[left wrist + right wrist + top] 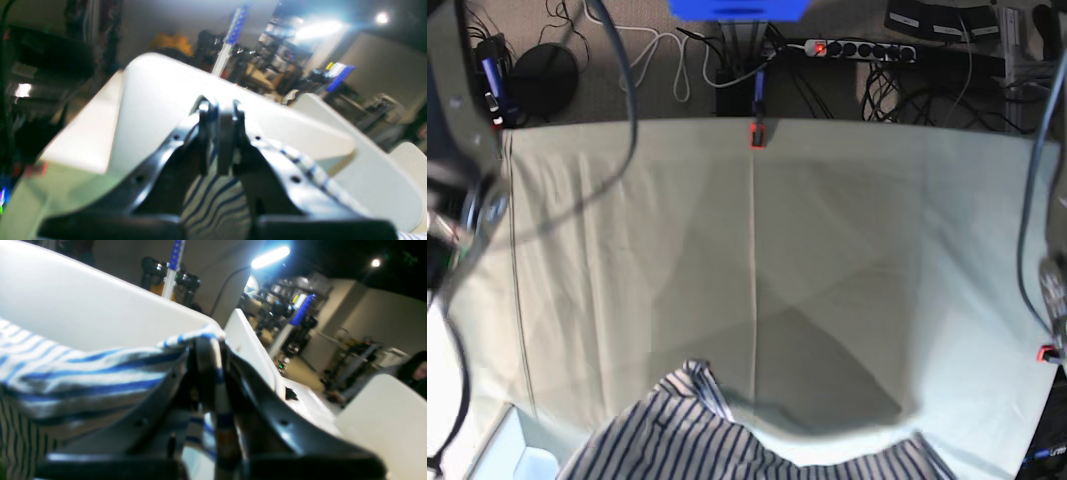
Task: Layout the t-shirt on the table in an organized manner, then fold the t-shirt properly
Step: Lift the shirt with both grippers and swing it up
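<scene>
While both arms reach in at the left and right sides, the t-shirt (727, 440) hangs lifted above the near edge of the table (847, 250), its striped cloth filling the bottom of the base view and throwing a broad shadow onto the pale grey-green cover just beyond it. One bunched corner of the shirt rises a little to the left of the table's centre seam, and another peak shows further right along the same near edge.

In the left wrist view, the left gripper (222, 140) has its jaws drawn together on a fold of the blue-striped cloth, which falls away below between the fingers and trails off to the right over the metal of the claw. In the right wrist view, the right gripper (213, 373) is likewise clamped on the shirt: a striped edge is pinched between the tight fingers and the rest of the cloth stretches away to the left in a taut sheet, with more stripes hanging beneath it.

At the table's far edge a small red clamp (755, 135) sits on the centre seam, and a second red clamp (1048, 352) marks the right edge. Beyond the far edge, a power strip (857, 48) lies on the floor among loose cables.
</scene>
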### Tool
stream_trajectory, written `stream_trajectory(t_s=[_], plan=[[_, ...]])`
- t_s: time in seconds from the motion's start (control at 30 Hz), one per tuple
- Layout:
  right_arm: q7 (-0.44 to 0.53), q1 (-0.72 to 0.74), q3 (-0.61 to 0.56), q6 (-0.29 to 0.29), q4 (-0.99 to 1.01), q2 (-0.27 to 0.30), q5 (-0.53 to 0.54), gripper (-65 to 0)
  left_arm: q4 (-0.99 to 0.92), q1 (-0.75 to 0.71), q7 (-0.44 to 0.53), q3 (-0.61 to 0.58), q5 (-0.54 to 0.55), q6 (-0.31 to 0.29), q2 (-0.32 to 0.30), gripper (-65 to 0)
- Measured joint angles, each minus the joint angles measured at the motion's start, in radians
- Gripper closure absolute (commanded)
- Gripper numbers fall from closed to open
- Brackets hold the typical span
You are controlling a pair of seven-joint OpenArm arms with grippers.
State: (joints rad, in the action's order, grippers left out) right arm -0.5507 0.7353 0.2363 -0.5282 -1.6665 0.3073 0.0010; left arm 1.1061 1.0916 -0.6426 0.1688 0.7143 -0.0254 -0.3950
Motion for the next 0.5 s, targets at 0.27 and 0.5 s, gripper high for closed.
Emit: stream_trajectory(t_s=[0.27,0.5], plan=[[0.087,-0.584,0.091,-0.002,-0.224,-0.1,0.101,0.0,0.303,-0.558,-0.062,0.199,0.004,-0.001,-0.026,-0.3],[0.309,-0.963,0.124,-0.002,-0.187,-0.229,0.085,0.0,0.432,-1.049,-0.074,0.395,0.004,-0.008,0.079,-0.3]])
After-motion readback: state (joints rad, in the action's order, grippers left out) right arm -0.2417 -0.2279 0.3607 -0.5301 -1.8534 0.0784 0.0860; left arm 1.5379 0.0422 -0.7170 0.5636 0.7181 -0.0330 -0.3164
